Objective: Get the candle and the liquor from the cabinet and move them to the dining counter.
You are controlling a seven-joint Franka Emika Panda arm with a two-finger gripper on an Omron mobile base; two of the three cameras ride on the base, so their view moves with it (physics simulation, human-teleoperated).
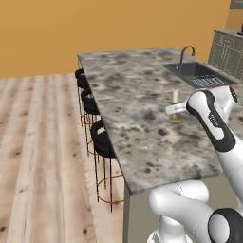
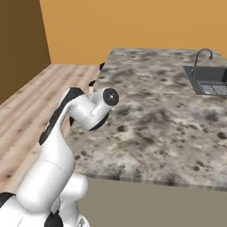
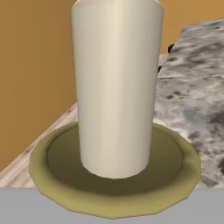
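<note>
The candle [image 1: 175, 96], a cream pillar on a brass dish [image 3: 114, 192], stands upright over the dining counter [image 1: 137, 123], a little in front of the sink. My gripper [image 1: 174, 110] reaches in from the right and is at the candle's pillar, above the dish. In the hand view the candle [image 3: 116, 87] is very close and hides my fingertips. I cannot tell whether its base touches the marble [image 3: 197, 87]. The liquor and the cabinet are out of view.
An inset sink [image 1: 199, 73] with a curved faucet [image 1: 186, 52] lies at the counter's far right; the sink [image 2: 210, 80] also appears in the right base view. Black round stools [image 1: 102, 137] line the counter's left edge. Grey panelled units [image 1: 228, 52] stand beyond.
</note>
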